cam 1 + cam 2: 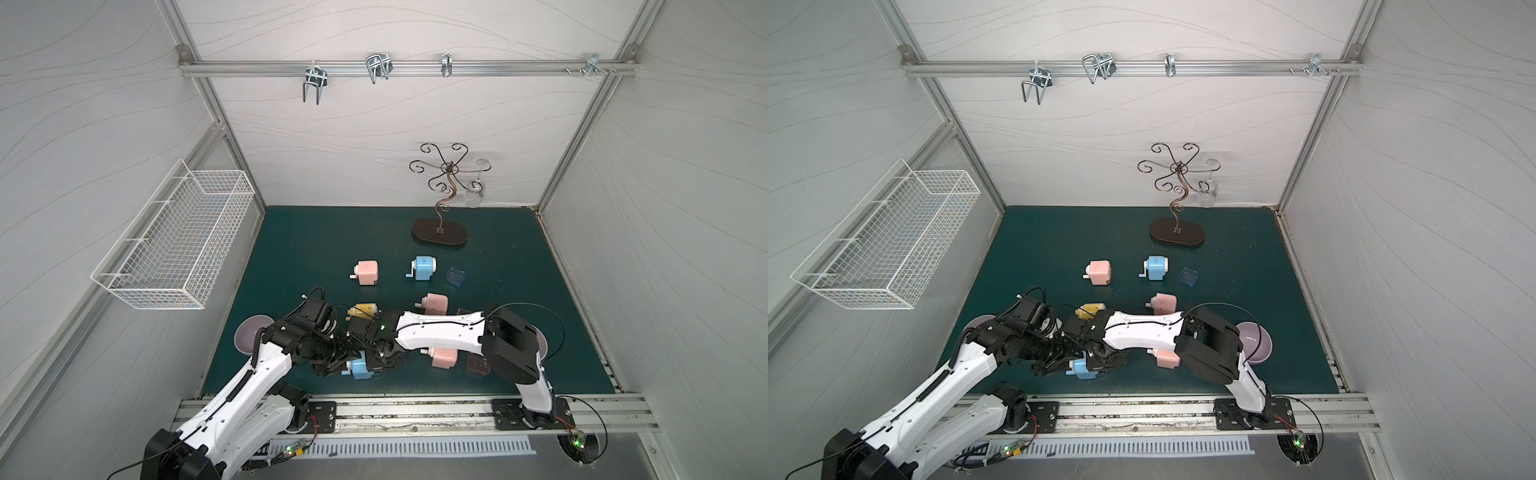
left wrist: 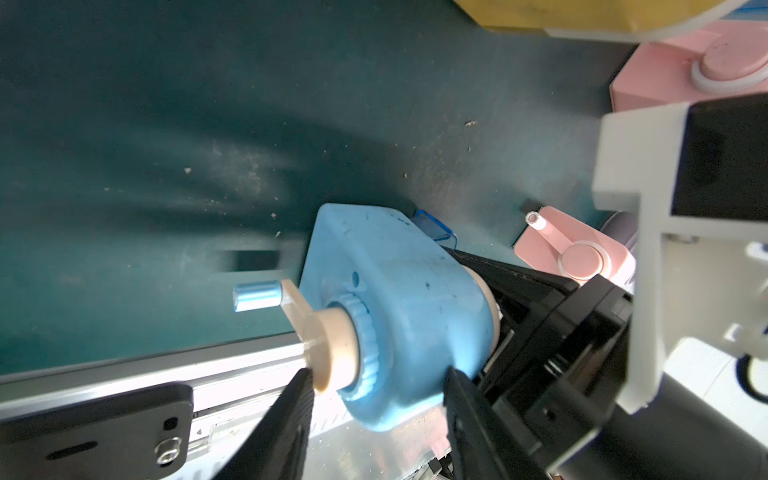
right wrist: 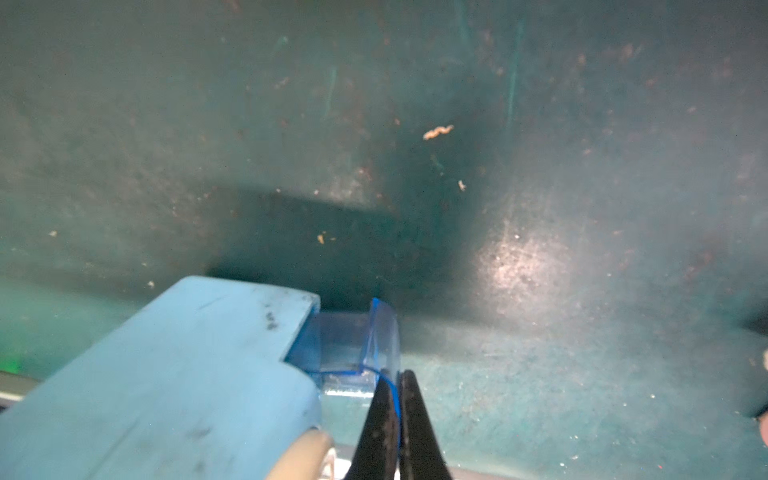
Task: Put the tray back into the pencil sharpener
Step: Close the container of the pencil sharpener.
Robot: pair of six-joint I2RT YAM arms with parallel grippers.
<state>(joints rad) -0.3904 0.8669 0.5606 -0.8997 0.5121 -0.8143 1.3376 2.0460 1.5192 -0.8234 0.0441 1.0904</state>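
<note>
A light-blue pencil sharpener (image 2: 395, 316) with a cream crank hub is held near the table's front edge, also seen in both top views (image 1: 359, 369) (image 1: 1084, 369). My left gripper (image 2: 378, 374) is shut on it, one finger at the crank end and one at the far end of the body. A clear blue tray (image 3: 376, 332) sits partly inside the sharpener's (image 3: 166, 374) slot, its outer end still sticking out. My right gripper (image 3: 397, 374) is shut on the tray's thin outer wall. In the left wrist view only a corner of the tray (image 2: 434, 226) shows behind the body.
On the green mat lie pink sharpeners (image 1: 367, 272) (image 1: 436, 304) (image 1: 444, 357), a yellow one (image 1: 365, 309), a second blue one (image 1: 424, 268), a loose blue tray (image 1: 455, 277) and a dark tray (image 1: 478, 365). A purple bowl (image 1: 251, 336) sits front left, a scrolled stand (image 1: 440, 232) at the back.
</note>
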